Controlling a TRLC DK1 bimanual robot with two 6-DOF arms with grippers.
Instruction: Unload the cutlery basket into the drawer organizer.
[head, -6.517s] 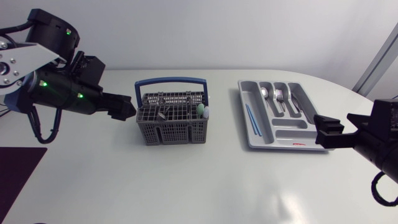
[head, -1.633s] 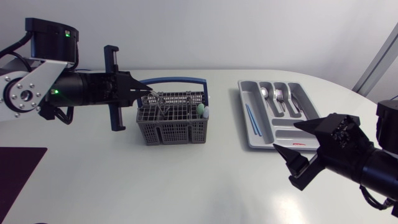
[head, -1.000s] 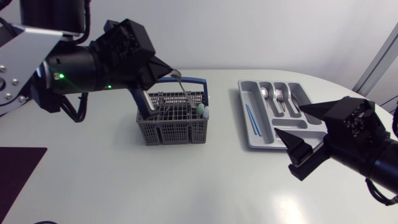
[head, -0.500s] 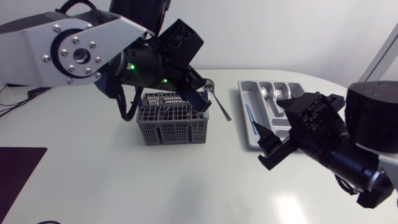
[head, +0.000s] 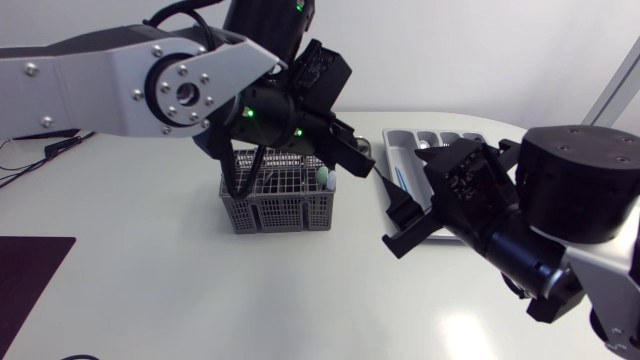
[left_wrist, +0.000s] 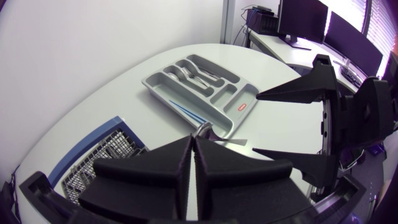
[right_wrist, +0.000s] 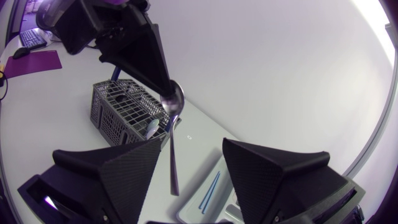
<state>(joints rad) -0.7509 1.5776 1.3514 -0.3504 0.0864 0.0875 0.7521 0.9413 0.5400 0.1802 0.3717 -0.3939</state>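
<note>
My left gripper (head: 352, 158) is shut on the bowl end of a metal spoon (right_wrist: 173, 109), held in the air between the grey cutlery basket (head: 275, 195) and the grey drawer organizer (head: 400, 150). The spoon's handle (left_wrist: 227, 142) points toward my right gripper (head: 398, 222). In the right wrist view the handle hangs between the right gripper's (right_wrist: 193, 180) open fingers without touching them. Several pieces of cutlery lie in the organizer (left_wrist: 199, 84), and blue straws (right_wrist: 211, 186) lie in its long side slot.
The basket (left_wrist: 99, 162) has a blue handle and holds a green-handled item (head: 322, 177) at its right end. My left arm's silver links (head: 130, 80) span above the basket. A dark purple mat (head: 30, 285) lies at the table's near left corner.
My left arm has lifted the spoon out of the basket and swung it right. My right arm has moved left to meet it, bringing its fingers around the handle and a little closer together.
</note>
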